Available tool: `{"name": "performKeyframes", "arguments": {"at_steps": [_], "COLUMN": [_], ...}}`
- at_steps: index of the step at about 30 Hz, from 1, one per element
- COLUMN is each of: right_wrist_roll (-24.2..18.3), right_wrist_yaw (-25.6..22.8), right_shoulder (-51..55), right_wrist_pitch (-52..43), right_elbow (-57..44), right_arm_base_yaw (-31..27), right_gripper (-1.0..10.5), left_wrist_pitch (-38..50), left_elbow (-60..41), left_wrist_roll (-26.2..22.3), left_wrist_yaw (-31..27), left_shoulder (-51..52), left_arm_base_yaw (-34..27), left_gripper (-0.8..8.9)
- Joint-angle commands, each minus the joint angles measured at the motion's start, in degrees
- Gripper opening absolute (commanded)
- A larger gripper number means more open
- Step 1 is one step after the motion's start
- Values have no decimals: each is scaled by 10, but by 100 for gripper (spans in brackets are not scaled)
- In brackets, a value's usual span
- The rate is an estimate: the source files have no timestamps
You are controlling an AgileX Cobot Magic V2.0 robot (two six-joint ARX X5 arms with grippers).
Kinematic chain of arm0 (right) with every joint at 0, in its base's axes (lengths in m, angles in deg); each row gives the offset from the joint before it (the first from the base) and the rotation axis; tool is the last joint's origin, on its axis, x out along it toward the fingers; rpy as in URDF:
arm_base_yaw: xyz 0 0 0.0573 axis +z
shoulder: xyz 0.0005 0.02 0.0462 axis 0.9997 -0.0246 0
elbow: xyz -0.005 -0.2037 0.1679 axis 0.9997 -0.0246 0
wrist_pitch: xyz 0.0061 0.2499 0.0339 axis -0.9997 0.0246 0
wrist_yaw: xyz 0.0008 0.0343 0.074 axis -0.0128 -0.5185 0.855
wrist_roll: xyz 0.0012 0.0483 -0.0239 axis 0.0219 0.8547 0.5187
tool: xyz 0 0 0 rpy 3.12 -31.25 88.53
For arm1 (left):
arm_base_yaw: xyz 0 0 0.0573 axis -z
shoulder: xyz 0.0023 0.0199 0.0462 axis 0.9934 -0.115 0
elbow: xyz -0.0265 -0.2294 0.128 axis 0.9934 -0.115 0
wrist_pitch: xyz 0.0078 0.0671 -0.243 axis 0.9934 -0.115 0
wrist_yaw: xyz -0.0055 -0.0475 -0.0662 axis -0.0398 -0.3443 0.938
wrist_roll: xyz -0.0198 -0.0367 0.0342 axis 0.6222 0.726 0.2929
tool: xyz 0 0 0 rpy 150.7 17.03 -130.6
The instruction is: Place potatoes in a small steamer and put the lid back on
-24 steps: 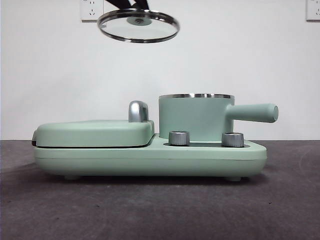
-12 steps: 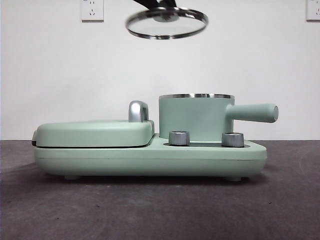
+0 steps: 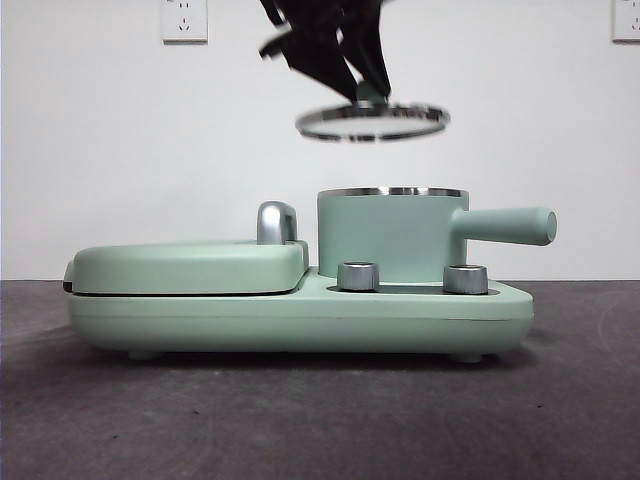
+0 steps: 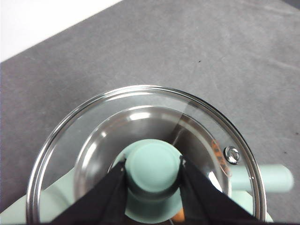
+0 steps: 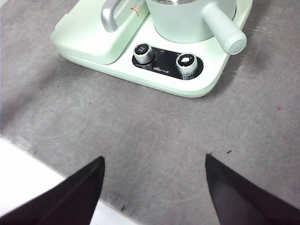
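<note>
1. left tool [image 4: 153,174] clamped on the knob [image 4: 153,164] of the lid [image 4: 93,126], jaws snug against both sides of it.
2. lid [image 3: 372,121] in the air, near level, above the steamer [image 3: 392,235] and apart from its steel rim; offset a little toward the cover [image 3: 190,265] side, away from the handle [image 3: 510,225].
3. seen through the glass in the left wrist view: steamer mouth almost under the lid, handle [image 4: 272,176] poking out past the lid's edge.
4. potato [image 4: 178,216]: only a sliver of orange by the knob, probably already inside the steamer; hard to be sure.
5. coming move, as a judgement: a short slide toward the handle side, then straight down until rim meets rim.
6. right tool [image 5: 154,187] wide open, holding nothing, over bare desk [image 5: 154,136] well apart from the steamer; left clearly the nearer arm.
</note>
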Motion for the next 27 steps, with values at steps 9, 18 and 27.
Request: {"name": "performKeyframes", "arguments": {"at_steps": [9,18,27], "right_wrist_roll": [10,10,10], "right_wrist_yaw": [0,0,0], "right_shoulder": [-2,-2,-2], "right_wrist_pitch": [-5,-5,-5], "right_elbow": [3,3,3], "right_arm_base_yaw": [3,3,3], "right_gripper": [335,335,335], "left_wrist_pitch": [55,61,61], "left_elbow": [21,21,21], "left_wrist_roll": [-12,-23,-34], "left_wrist_yaw": [3,5,21], "left_shoulder": [-61,-68,-68], "left_arm_base_yaw": [5,5,5], "left_gripper": [24,14,14]}}
